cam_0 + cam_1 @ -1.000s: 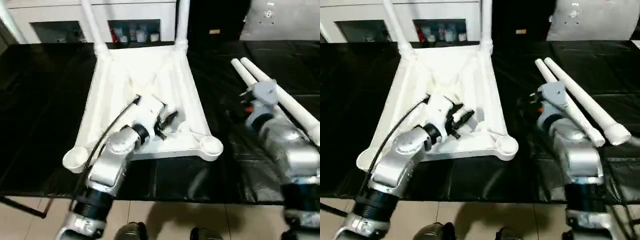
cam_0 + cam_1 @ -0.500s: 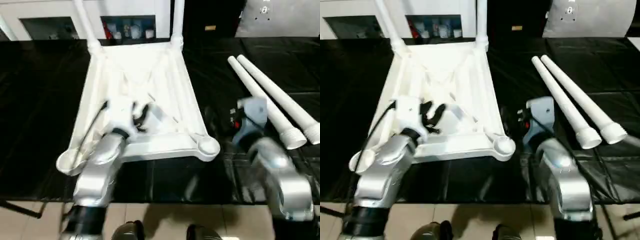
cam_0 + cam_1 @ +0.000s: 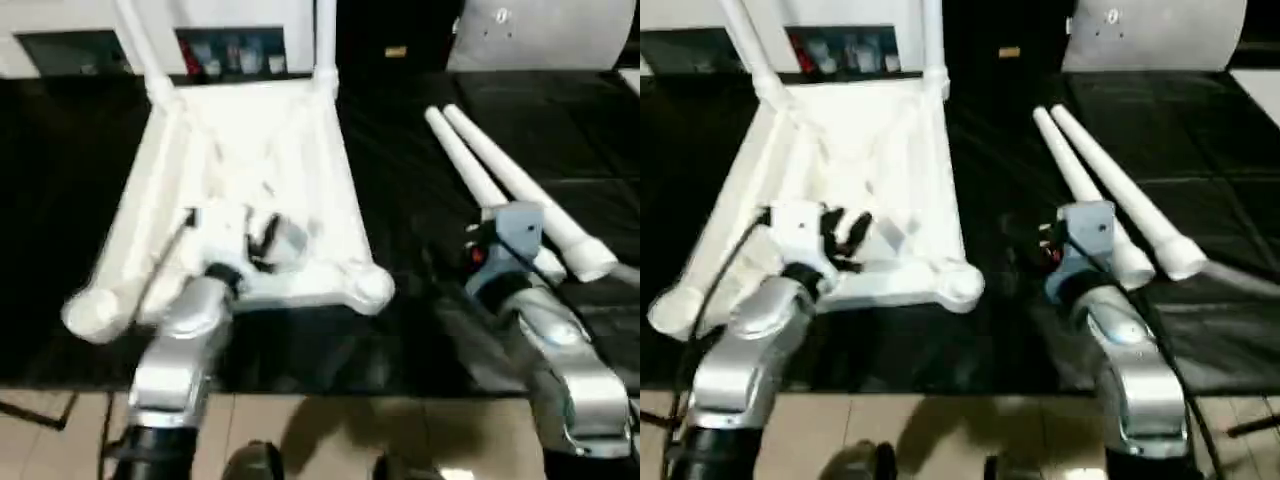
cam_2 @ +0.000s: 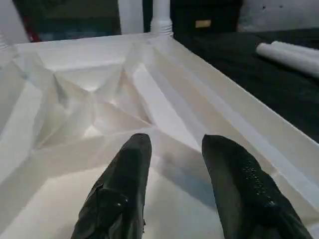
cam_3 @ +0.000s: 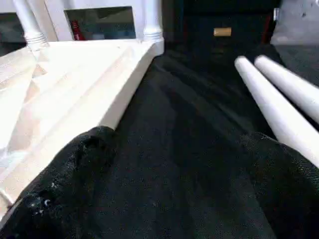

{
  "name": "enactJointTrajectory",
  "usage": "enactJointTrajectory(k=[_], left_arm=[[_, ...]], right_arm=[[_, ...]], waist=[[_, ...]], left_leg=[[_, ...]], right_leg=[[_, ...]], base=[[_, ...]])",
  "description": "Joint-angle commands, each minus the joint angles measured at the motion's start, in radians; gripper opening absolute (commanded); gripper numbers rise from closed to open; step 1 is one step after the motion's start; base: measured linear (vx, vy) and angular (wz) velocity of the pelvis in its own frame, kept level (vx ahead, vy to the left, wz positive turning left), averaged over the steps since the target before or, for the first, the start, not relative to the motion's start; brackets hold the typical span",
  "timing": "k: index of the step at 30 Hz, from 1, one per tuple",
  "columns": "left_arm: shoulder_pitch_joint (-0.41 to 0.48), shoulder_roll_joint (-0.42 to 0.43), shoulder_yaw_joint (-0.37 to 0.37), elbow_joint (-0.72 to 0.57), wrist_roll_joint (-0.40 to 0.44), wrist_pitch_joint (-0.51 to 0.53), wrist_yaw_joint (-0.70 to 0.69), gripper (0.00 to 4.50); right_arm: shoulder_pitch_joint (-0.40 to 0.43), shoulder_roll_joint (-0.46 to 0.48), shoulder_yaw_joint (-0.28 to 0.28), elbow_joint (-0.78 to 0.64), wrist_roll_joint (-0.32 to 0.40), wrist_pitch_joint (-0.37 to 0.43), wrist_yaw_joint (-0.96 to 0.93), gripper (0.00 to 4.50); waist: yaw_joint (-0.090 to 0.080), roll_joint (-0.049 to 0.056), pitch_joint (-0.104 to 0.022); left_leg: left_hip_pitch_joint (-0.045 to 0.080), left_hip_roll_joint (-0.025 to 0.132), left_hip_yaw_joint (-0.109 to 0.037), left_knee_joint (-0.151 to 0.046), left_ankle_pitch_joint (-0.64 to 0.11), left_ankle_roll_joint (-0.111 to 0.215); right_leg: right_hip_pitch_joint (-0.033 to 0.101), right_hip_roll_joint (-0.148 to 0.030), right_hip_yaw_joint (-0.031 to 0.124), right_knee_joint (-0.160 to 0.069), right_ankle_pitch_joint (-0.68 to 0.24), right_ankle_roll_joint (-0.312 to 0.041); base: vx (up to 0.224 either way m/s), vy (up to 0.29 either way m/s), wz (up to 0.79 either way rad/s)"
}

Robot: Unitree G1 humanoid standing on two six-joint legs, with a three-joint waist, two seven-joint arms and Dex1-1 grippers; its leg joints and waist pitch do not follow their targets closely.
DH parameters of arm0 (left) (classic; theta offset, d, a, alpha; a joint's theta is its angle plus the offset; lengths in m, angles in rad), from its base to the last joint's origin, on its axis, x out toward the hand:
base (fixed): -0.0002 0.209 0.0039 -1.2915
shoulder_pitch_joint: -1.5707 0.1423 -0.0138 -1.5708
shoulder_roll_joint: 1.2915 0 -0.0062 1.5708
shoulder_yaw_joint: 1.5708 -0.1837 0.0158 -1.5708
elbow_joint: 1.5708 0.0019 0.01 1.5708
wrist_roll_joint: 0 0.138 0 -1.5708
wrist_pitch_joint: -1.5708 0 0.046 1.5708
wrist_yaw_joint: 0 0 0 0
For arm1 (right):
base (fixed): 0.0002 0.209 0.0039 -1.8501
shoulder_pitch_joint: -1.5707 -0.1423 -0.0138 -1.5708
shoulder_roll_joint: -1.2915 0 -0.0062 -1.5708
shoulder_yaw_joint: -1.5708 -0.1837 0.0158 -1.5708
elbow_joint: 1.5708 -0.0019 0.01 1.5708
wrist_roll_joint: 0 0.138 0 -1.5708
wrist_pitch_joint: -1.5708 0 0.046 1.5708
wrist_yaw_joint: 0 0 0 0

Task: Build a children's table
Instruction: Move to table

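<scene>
The white children's table top (image 3: 250, 130) lies upside down on the black worktable (image 3: 420, 330), ribs facing up. Two legs (image 3: 325, 35) stand in its far corner sockets, and the near right socket (image 3: 370, 285) holds nothing. Two loose legs (image 3: 480, 170) lie side by side to the right. My left gripper (image 4: 174, 164) hovers open over the ribbed underside near its front edge, nothing between its fingers (image 4: 124, 184). My right gripper (image 5: 177, 144) is wide open just above the black cover, between the table top's right rim (image 5: 124, 84) and the loose legs (image 5: 279, 89).
A white cabinet with small bottles (image 3: 230, 50) stands behind the worktable, and a grey panel (image 3: 540, 30) is at the back right. The worktable's front edge drops to a tiled floor (image 3: 330, 440).
The whole view has shifted. My right arm has drawn back toward the near ends of the loose legs. My left gripper has slid a little left over the underside.
</scene>
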Motion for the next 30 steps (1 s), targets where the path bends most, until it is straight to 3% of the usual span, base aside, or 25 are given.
enactJointTrajectory(k=[1,2,3,4,5,6,7,8,9,10,11,12,13,14,15,16,18,19,20,21,22,24,26,28,30], left_arm=[[0.008,-0.008,-0.019,-0.023,0.002,0.015,0.002,1.98],[0.009,-0.007,-0.019,-0.023,0.002,0.016,0.001,1.98],[0.011,-0.005,-0.02,-0.023,0.003,0.017,-0.001,1.98],[0.011,-0.004,-0.021,-0.023,0.003,0.018,-0.001,1.98],[0.011,-0.002,-0.022,-0.023,0.001,0.018,0.0,1.98],[0.011,0.001,-0.023,-0.023,0.002,0.019,0.004,1.98],[0.011,0.002,-0.024,-0.023,0.003,0.02,0.006,1.98],[0.009,0.003,-0.025,-0.022,0.009,0.025,0.011,1.98],[0.008,0.005,-0.027,-0.02,0.017,0.028,0.014,1.98],[0.006,0.006,-0.029,-0.019,0.024,0.031,0.016,1.98],[0.007,0.004,-0.029,-0.023,0.024,0.028,0.015,1.98],[0.007,0.004,-0.029,-0.027,0.021,0.025,0.015,1.98],[0.007,0.003,-0.028,-0.032,0.02,0.023,0.018,1.98],[0.008,0.002,-0.026,-0.036,0.017,0.018,0.019,1.98],[0.008,0.002,-0.024,-0.04,0.015,0.014,0.02,1.98],[0.008,0.003,-0.024,-0.042,0.014,0.014,0.02,1.98],[0.009,0.006,-0.026,-0.041,0.01,0.013,0.018,1.98],[0.009,0.007,-0.027,-0.041,0.008,0.01,0.014,1.98],[0.009,0.007,-0.027,-0.041,0.008,0.01,0.014,1.98],[0.013,0.004,-0.028,-0.042,0.0,0.001,0.006,1.98],[0.014,0.003,-0.027,-0.045,-0.005,-0.003,0.003,1.98],[0.016,-0.001,-0.024,-0.05,-0.015,0.001,-0.004,1.98],[0.017,0.0,-0.018,-0.047,-0.014,0.005,0.001,1.98],[0.017,0.0,-0.018,-0.047,-0.016,0.005,0.002,1.98],[0.016,0.001,-0.019,-0.047,-0.019,0.004,0.0,1.98]], right_arm=[[0.012,-0.007,-0.037,-0.031,0.009,0.019,-0.014,4.5],[0.011,-0.003,-0.044,-0.038,0.029,0.031,-0.007,4.5],[0.008,-0.001,-0.046,-0.043,0.038,0.024,-0.008,4.5],[0.008,0.001,-0.046,-0.045,0.038,0.024,-0.009,4.5],[0.006,0.005,-0.046,-0.046,0.036,0.022,-0.013,4.5],[0.003,0.013,-0.042,-0.049,0.062,0.015,0.01,4.5],[0.001,0.017,-0.038,-0.051,0.082,0.012,0.029,4.5],[0.001,0.021,-0.035,-0.054,0.083,0.005,0.028,4.5],[0.001,0.019,-0.031,-0.054,0.07,-0.003,0.019,4.5],[0.0,0.017,-0.029,-0.055,0.06,-0.006,0.012,4.5],[-0.002,0.031,-0.042,-0.053,0.069,0.008,-0.005,4.5],[-0.004,0.042,-0.052,-0.052,0.078,0.022,-0.015,4.5],[-0.004,0.043,-0.055,-0.052,0.082,0.039,-0.017,4.5],[-0.003,0.04,-0.053,-0.053,0.079,0.052,-0.018,4.5],[-0.001,0.032,-0.045,-0.055,0.07,0.058,-0.015,4.5],[0.001,0.026,-0.039,-0.056,0.061,0.052,-0.012,4.5],[0.01,0.002,-0.014,-0.055,0.033,0.018,0.001,4.5],[0.013,0.002,-0.011,-0.055,0.032,0.017,0.0,4.5],[0.013,0.002,-0.011,-0.055,0.032,0.017,0.0,4.5],[0.015,0.007,-0.012,-0.056,0.037,0.019,-0.005,4.5],[0.015,0.009,-0.012,-0.057,0.039,0.019,-0.006,4.5],[0.015,0.01,-0.009,-0.058,0.04,0.023,-0.006,4.5],[0.013,0.007,-0.005,-0.06,0.04,0.035,-0.005,4.5],[0.012,0.005,-0.004,-0.06,0.04,0.037,-0.005,4.5],[0.013,0.003,0.0,-0.057,0.036,0.031,-0.006,4.5]], waist=[[0.02,-0.065,-0.076],[0.025,-0.048,-0.045],[0.031,-0.034,-0.028],[0.025,-0.031,-0.019],[0.018,-0.011,-0.019],[0.007,0.021,-0.037],[-0.004,0.026,-0.041],[-0.025,0.041,-0.059],[-0.024,0.024,-0.049],[-0.017,0.002,-0.041],[0.007,-0.035,-0.024],[0.018,-0.034,-0.015],[0.027,-0.027,-0.015],[0.028,-0.027,-0.011],[0.021,-0.015,-0.019],[0.014,-0.008,-0.022],[-0.008,0.028,-0.035],[-0.011,0.03,-0.031],[-0.014,0.016,-0.019],[-0.009,0.005,-0.017],[-0.004,0.002,-0.016],[0.0,0.013,-0.029],[-0.004,0.021,-0.042],[-0.004,0.02,-0.045],[0.004,0.018,-0.038]], left_leg=[[-0.032,-0.112,0.046,0.108,-0.091,0.319],[-0.036,-0.097,0.039,0.142,-0.141,0.161],[-0.024,-0.094,0.026,0.134,-0.164,0.066],[-0.007,-0.088,0.02,0.114,-0.184,0.061],[-0.008,-0.063,-0.001,0.046,-0.151,0.111],[0.04,0.005,-0.031,-0.026,-0.093,0.161],[0.067,0.079,-0.087,-0.066,-0.096,0.224],[0.103,0.219,-0.158,-0.118,-0.132,0.313],[0.107,0.207,-0.151,-0.114,-0.128,0.33],[0.082,0.156,-0.12,-0.094,-0.17,0.284],[0.033,-0.024,-0.032,-0.013,-0.193,0.123],[0.035,-0.066,-0.011,0.023,-0.096,0.07],[0.027,-0.073,-0.007,0.01,-0.07,0.068],[0.024,-0.067,-0.009,-0.024,-0.056,0.067],[0.041,-0.031,-0.024,-0.061,-0.063,0.07],[0.043,-0.01,-0.036,-0.072,-0.067,0.073],[0.067,0.086,-0.078,-0.105,-0.166,0.106],[0.064,0.093,-0.075,-0.113,-0.205,0.105],[0.055,0.069,-0.056,-0.113,-0.3,0.077],[0.061,0.026,-0.027,-0.093,-0.285,0.049],[0.057,0.012,-0.019,-0.089,-0.242,0.049],[0.055,0.042,-0.032,-0.104,-0.156,0.078],[0.067,0.081,-0.052,-0.108,-0.144,0.101],[0.059,0.081,-0.049,-0.104,-0.13,0.126],[0.061,0.062,-0.027,-0.106,-0.206,0.106]], right_leg=[[0.119,-0.067,0.084,-0.182,0.344,-0.492],[0.111,-0.097,0.065,-0.197,0.263,-0.443],[0.107,-0.113,0.047,-0.221,0.041,-0.313],[0.106,-0.119,0.048,-0.243,-0.089,-0.237],[0.132,-0.111,0.045,-0.263,-0.219,-0.077],[0.122,-0.078,0.014,-0.28,-0.215,0.073],[0.087,-0.047,-0.007,-0.242,-0.19,0.133],[0.061,-0.086,0.008,-0.108,-0.101,0.146],[0.03,-0.137,0.076,-0.065,0.006,0.074],[0.037,-0.155,0.106,-0.102,0.027,0.048],[0.079,-0.168,0.115,-0.223,-0.294,0.195],[0.075,-0.146,0.111,-0.261,-0.694,0.303],[0.084,-0.128,0.102,-0.265,-0.739,0.321],[0.089,-0.1,0.07,-0.269,-0.681,0.317],[0.085,-0.075,0.033,-0.267,-0.542,0.273],[0.089,-0.072,0.019,-0.261,-0.463,0.246],[0.088,-0.103,0.012,-0.228,-0.203,0.058],[0.088,-0.109,0.013,-0.222,-0.178,0.017],[0.089,-0.124,0.017,-0.237,-0.273,-0.012],[0.089,-0.129,0.016,-0.264,-0.425,-0.001],[0.094,-0.126,0.013,-0.271,-0.466,0.014],[0.091,-0.107,0.001,-0.262,-0.347,0.021],[0.081,-0.107,0.006,-0.234,-0.148,-0.029],[0.087,-0.123,0.012,-0.216,-0.036,-0.086],[0.107,-0.131,0.014,-0.223,-0.12,-0.107]], base=[[-0.071,-0.231,0.04],[-0.076,-0.218,-0.01],[-0.076,-0.218,-0.01],[-0.078,-0.181,-0.07],[-0.089,-0.145,0.07],[-0.089,-0.145,0.07],[-0.106,-0.145,0.1],[-0.095,-0.151,-0.04],[-0.095,-0.151,-0.04],[-0.084,-0.131,-0.04],[-0.109,-0.138,0.07],[-0.109,-0.138,0.07],[-0.093,-0.119,0.02],[-0.056,-0.053,-0.05],[-0.056,-0.053,-0.05],[0.0,0.0,0.0],[0.0,0.0,0.0],[0.0,0.0,0.0],[0.0,0.0,0.0],[0.0,0.0,0.0],[0.0,0.0,0.0],[0.0,0.0,0.0],[0.0,0.0,0.0],[0.0,0.0,0.0],[0.0,0.0,0.0]])
